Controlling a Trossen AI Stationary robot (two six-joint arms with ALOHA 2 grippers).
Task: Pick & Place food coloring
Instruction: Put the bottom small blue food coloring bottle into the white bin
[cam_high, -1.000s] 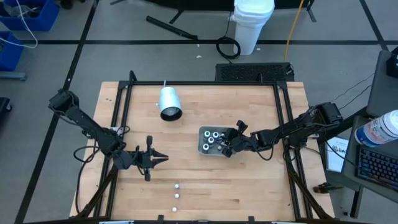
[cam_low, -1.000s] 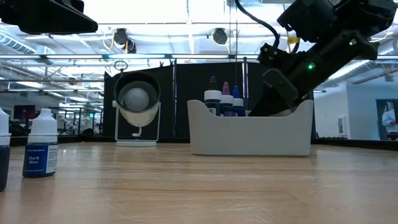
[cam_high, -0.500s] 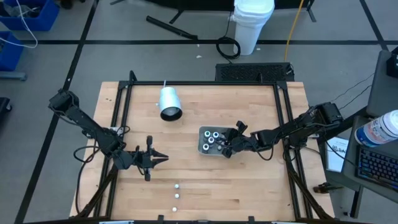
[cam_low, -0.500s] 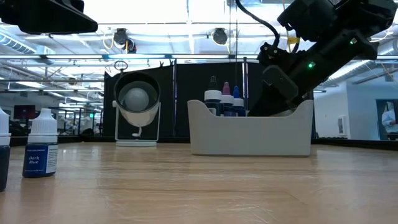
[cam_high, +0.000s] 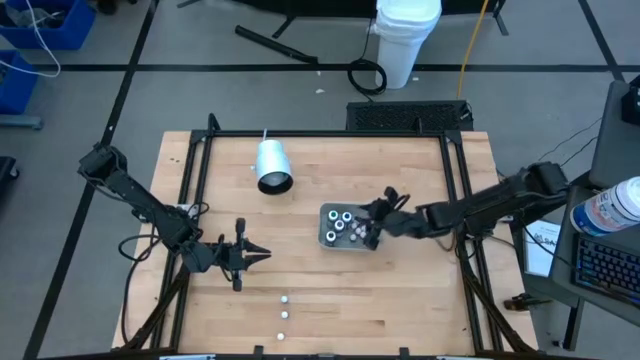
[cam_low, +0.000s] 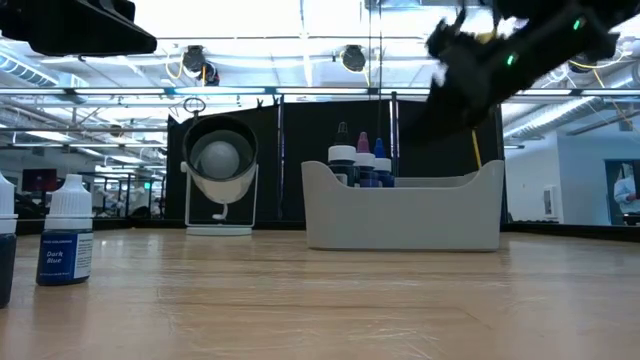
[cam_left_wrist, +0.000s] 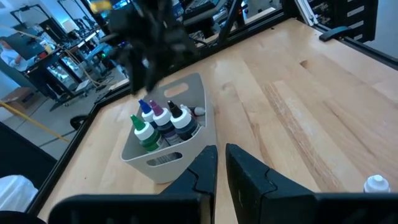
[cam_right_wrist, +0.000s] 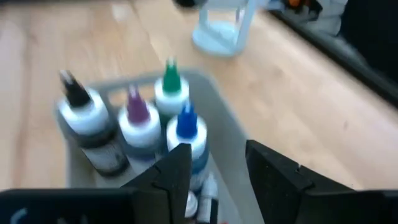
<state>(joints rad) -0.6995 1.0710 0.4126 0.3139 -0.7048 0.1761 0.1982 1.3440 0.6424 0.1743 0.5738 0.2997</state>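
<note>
Above the grey tray (cam_high: 327, 237), my right gripper (cam_high: 380, 214) had risen out of it since a moment before, fingers parted narrowly and holding nothing. Its wrist view showed black-, purple-, green- and blue-tipped food coloring bottles (cam_right_wrist: 137, 121) standing in the tray; from overhead only caps showed. At eight o'clock my left gripper (cam_high: 258, 254) waited, nearly shut, above the wooden table (cam_high: 420, 300).
</note>
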